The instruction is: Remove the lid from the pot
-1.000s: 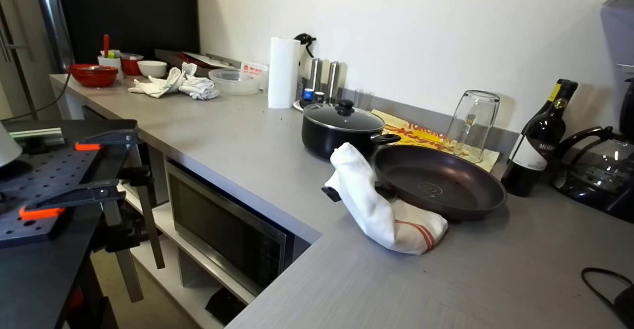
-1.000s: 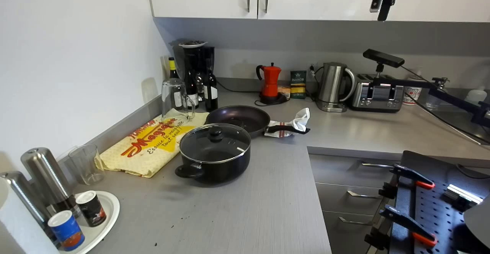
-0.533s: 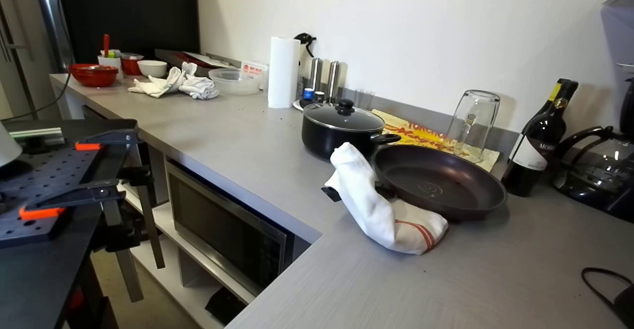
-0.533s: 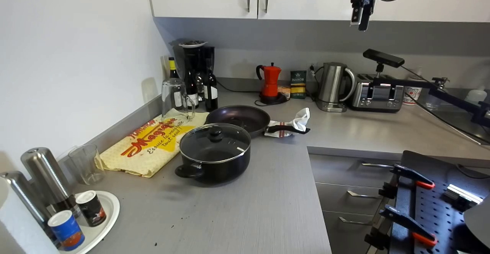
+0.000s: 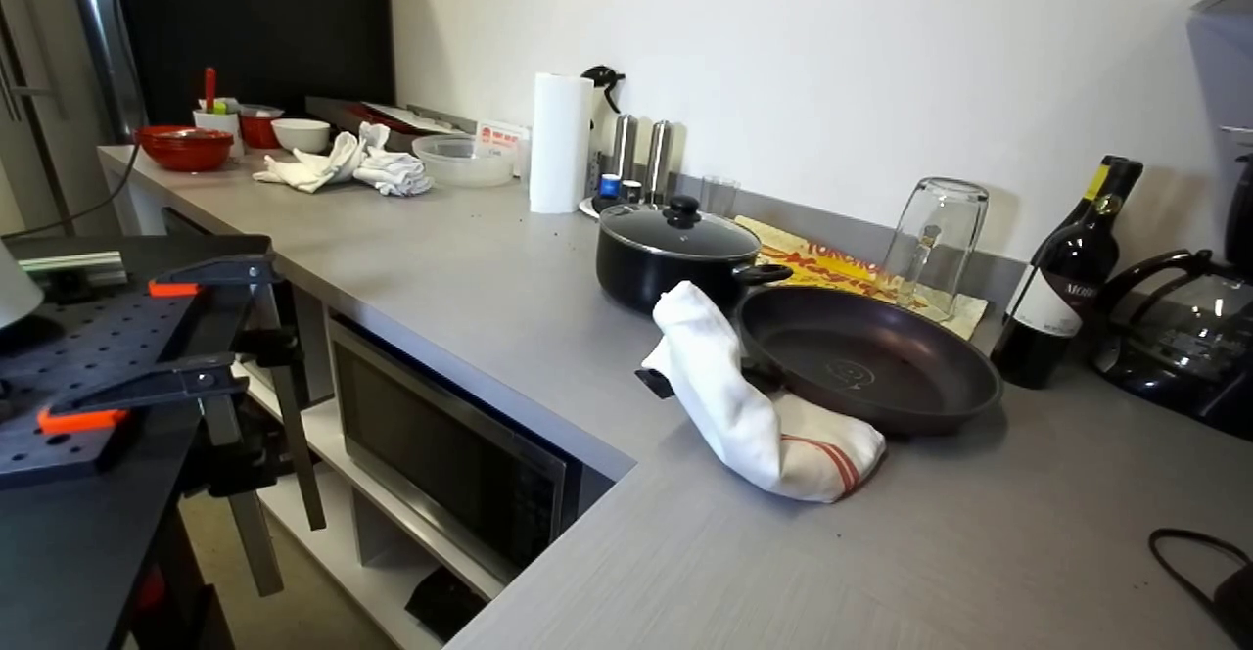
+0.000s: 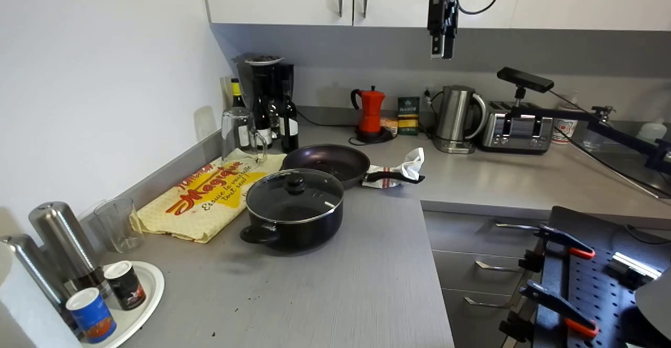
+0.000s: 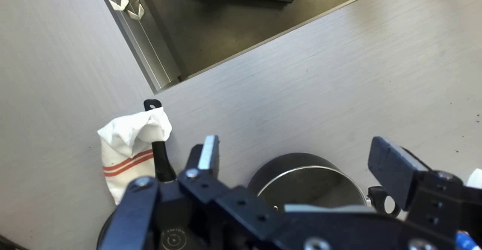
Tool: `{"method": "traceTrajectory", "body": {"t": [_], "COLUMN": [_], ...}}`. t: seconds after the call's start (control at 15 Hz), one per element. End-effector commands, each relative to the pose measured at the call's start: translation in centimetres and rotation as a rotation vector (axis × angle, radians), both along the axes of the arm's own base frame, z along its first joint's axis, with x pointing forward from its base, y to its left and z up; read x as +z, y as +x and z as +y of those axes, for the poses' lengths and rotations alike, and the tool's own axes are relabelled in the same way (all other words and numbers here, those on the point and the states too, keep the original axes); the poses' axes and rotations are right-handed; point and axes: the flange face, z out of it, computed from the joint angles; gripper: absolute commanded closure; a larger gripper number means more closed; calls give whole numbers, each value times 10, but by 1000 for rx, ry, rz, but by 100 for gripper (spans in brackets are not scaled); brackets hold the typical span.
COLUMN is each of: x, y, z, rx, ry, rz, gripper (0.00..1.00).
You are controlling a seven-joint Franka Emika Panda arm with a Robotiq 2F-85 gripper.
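– Lid (image 6: 294,201) sits level on the pot (image 6: 309,235), knob (image 6: 294,183) up top, so nothing's off yet!

– And the gripper (image 7: 295,152)?

– Spread wide in the wrist view! Big gap between the fingers (image 7: 391,171), nothing pinched. In an exterior view it hangs high, well apart from the lid, out at one o'clock.

– Does the wrist view find the pot?

– It does, between four and five o'clock of centre, showing in that gap, though the gripper's own body covers part of the lid and the knob is out of sight.

– So, the score?

– I'd call it the reach, and early. Grasp, lift and set-down all look left to play.

– Trouble?

– Pan (image 6: 325,162) just beside the pot, at one o'clock in an exterior view; I'd lift clear of it.
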Motion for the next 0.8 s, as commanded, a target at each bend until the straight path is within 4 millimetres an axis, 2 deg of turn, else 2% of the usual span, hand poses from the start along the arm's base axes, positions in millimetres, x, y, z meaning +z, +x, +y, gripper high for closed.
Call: {"method": "traceTrajectory", "body": {"t": [0.0,0.33,0.73], "x": [-15,-51,-90], "y": [45,95,139], "z": [24,58,94], "rx": [51,124,193], "ry": [-40,-81,-104], "rz": [31,67,68], "gripper": [0,0,0]}}
